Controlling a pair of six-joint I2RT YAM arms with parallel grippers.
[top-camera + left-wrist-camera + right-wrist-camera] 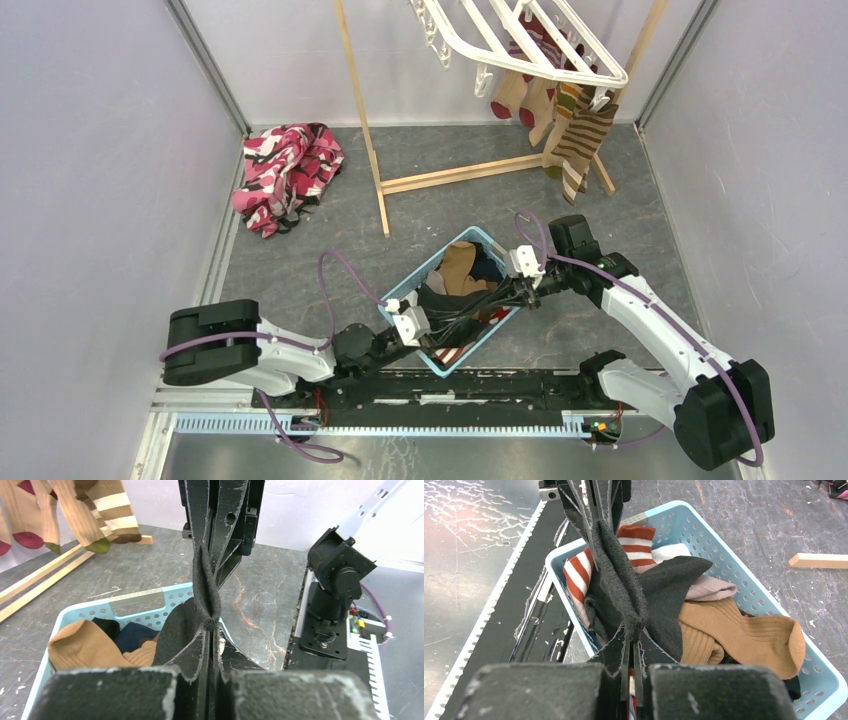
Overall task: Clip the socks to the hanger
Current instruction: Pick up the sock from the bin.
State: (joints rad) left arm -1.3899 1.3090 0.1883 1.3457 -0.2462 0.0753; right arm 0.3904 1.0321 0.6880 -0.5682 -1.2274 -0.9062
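- Currently both arms meet above the light blue basket, which sits on the grey table close to the arm bases.
- The left tool is clenched on a fold of a dark grey sock.
- The right tool pinches the same sock from the opposite side, the two tips almost meeting.
- A tan sock and a red-and-white striped sock lie beneath it in the basket.
- The white hanger hangs at the far end of the table on a wooden stand, with several clipped socks dangling from it.
- The step in hand looks like picking up the next sock.
- The next move likely calls for lifting it clear of the pile, carrying it to the hanger, and feeding an edge into a free clip.
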